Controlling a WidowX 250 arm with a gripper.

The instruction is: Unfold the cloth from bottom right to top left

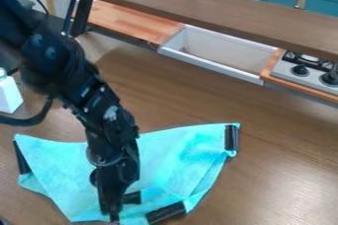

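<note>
The gripper (pixel 114 215) hangs low at the bottom of the view, over the lower part of the cloth, with its tip close to the cloth's bottom edge. The turquoise cloth (pixel 180 154) lies on the wooden table, its top edge spanning from the left to the right of centre. Black strips mark its left side, its upper right corner and its bottom edge, just right of the gripper. Its lower right side looks folded and creased. The arm hides a band down the cloth's middle; whether the gripper touches the cloth is unclear.
Behind the cloth stands a toy kitchen with a white sink (pixel 218 54), a stove (pixel 309 71) at the right and a brown shelf (pixel 211 9) above. A white bottle (pixel 9 93) stands at the left edge. Bare table (pixel 284 155) lies right of the cloth.
</note>
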